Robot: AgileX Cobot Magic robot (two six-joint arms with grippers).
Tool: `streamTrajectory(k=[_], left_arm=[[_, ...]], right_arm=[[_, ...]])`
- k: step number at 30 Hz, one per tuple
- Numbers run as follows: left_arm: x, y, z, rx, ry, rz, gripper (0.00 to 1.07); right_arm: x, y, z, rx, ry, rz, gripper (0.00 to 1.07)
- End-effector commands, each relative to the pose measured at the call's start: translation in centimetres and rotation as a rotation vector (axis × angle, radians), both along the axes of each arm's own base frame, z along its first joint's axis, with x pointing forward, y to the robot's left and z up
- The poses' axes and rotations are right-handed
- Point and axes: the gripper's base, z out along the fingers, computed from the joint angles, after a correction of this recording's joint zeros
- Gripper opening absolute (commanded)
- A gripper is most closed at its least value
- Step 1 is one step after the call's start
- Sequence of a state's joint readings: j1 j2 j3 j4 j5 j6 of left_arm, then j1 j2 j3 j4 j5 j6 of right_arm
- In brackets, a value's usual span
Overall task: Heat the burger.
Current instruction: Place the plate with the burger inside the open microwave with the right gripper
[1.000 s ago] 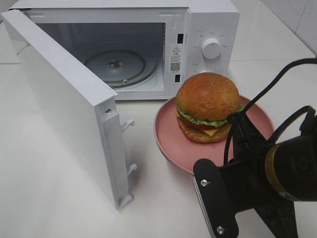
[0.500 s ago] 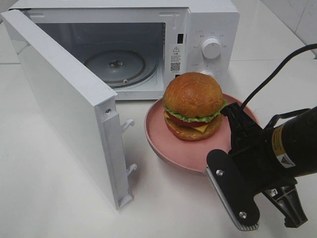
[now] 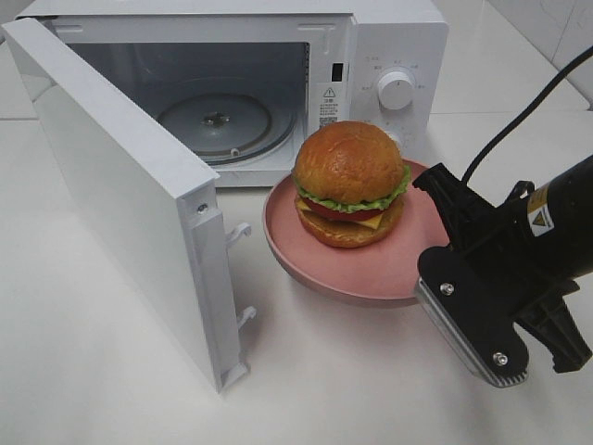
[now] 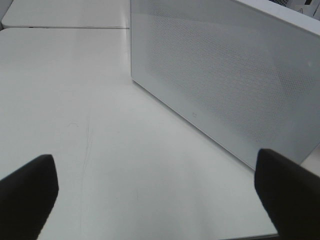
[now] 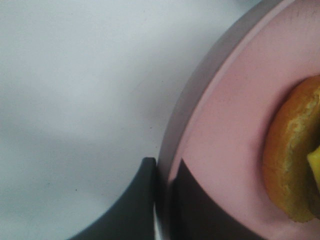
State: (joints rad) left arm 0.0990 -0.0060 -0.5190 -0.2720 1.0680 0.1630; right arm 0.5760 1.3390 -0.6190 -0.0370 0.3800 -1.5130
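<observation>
The burger [image 3: 350,181], with a domed golden-brown bun, lettuce and cheese, sits on a pink plate [image 3: 315,255] in front of the open white microwave [image 3: 398,37]. My right gripper [image 3: 435,190] is shut on the plate's right rim. The right wrist view shows its fingers [image 5: 145,200] pinching the rim of the plate [image 5: 225,125], with the burger's bun [image 5: 290,160] beside them. My left gripper [image 4: 160,195] is open and empty over the bare table, facing the outer side of the microwave door [image 4: 225,85]. It is out of the exterior view.
The microwave door [image 3: 120,185] swings out to the left, its free edge near the plate. The glass turntable [image 3: 215,120] lies inside the cavity. The dial [image 3: 396,90] is on the right panel. The table [image 3: 93,371] is white.
My right gripper has carried the plate and burger left and back, closer to the microwave opening. The door and the left arm's view show no movement.
</observation>
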Motion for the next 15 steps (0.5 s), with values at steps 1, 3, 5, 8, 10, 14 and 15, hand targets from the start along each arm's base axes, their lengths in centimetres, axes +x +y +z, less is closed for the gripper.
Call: streamTrajectory(k=[1,3,5,8,10,14,15], left_arm=[[0.00,-0.04,-0.06,-0.003,0.006,0.002,1.00],[0.00,-0.04,-0.06,-0.003,0.006,0.002,1.00],[0.00,-0.04,-0.06,-0.003,0.006,0.002,1.00],[0.00,-0.04,-0.06,-0.003,0.006,0.002,1.00],[0.00,-0.04,-0.06,-0.003,0.006,0.002,1.00],[0.00,-0.04,-0.06,-0.003,0.006,0.002,1.00],[0.00,-0.04,-0.06,-0.003,0.006,0.002,1.00]], right_arm=[[0.82,0.24,1.17,0.060,-0.069,0.042,0.00],[1.08,0.08,1.31,0.081,-0.075,0.073,0.00],[1.10,0.04,1.32,0.081,-0.078,0.098,0.00],[1.08,0.05,1.31,0.077,-0.078,0.105,0.00],[1.09,0.04,1.32,0.076,-0.079,0.106,0.00],[1.15,0.16,1.39,0.081,-0.093,0.107,0.00],[1.08,0.46,1.36,0.080,-0.101,0.122,0.00]])
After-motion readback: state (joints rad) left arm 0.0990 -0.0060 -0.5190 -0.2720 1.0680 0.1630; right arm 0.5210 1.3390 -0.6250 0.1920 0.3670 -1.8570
